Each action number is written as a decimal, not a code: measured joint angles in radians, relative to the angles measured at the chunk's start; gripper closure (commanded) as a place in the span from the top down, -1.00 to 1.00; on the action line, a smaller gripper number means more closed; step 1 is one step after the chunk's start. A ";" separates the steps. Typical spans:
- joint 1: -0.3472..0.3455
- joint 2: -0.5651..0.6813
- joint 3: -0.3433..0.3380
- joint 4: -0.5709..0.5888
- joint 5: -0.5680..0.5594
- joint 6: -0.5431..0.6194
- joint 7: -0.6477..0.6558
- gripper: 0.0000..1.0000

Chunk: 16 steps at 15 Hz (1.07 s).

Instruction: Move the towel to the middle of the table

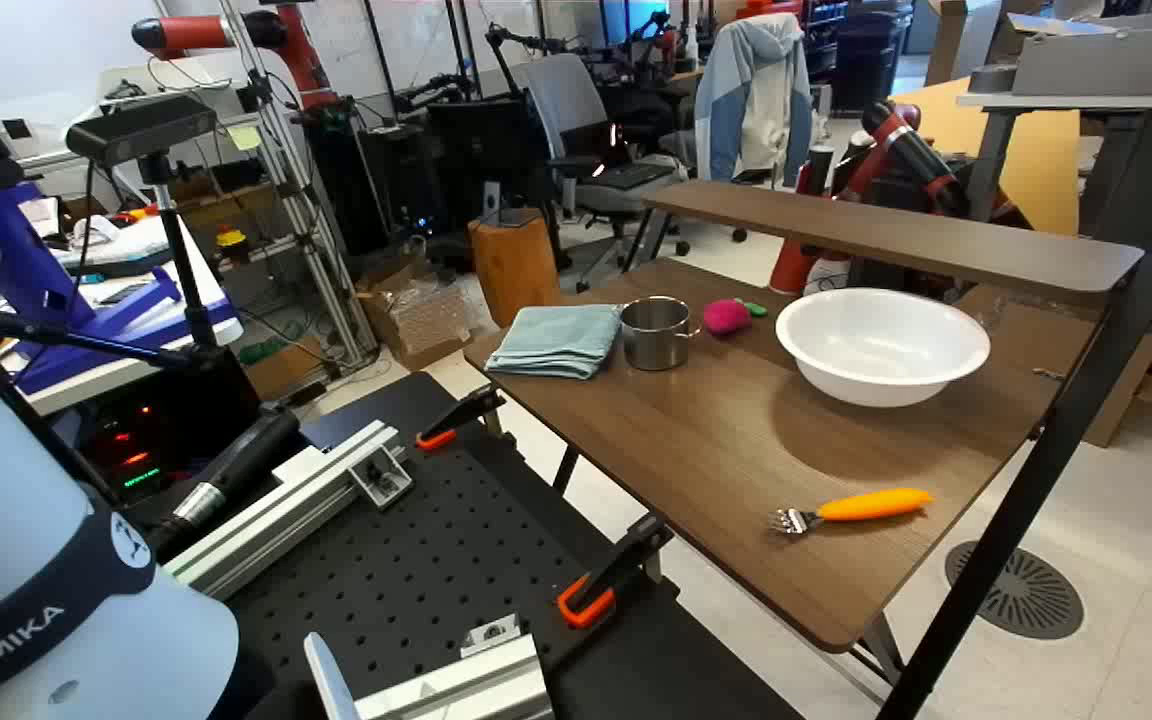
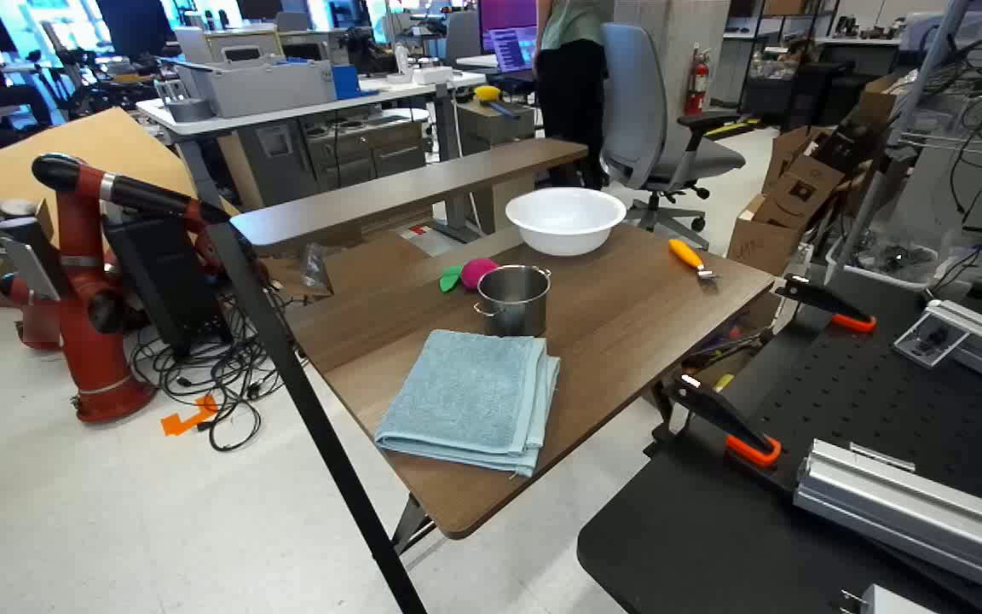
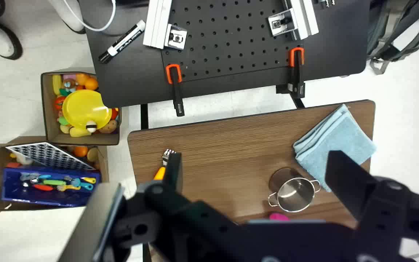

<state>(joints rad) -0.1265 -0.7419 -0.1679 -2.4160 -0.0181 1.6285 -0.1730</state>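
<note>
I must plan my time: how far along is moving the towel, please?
Nothing looks done: the towel lies folded near one corner of the table. Nothing is in hand: the fingers stand wide apart. Left: grasp the towel, move it to the middle, release it.

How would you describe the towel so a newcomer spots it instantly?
Find the brown wooden table beside the black bench. At the end away from the orange-handled fork, next to the metal pot, lies the towel. It's flat, light blue and folded in layers, whereas the pot stands upright and shiny and the pink object is rounded.
</note>
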 measured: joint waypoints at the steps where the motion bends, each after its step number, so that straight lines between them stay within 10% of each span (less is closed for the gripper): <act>1: 0.000 0.000 0.000 0.000 0.000 0.000 0.000 1.00; 16: 0.000 0.011 0.001 -0.010 0.002 0.004 0.001 1.00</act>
<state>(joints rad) -0.1265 -0.7311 -0.1666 -2.4257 -0.0162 1.6326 -0.1716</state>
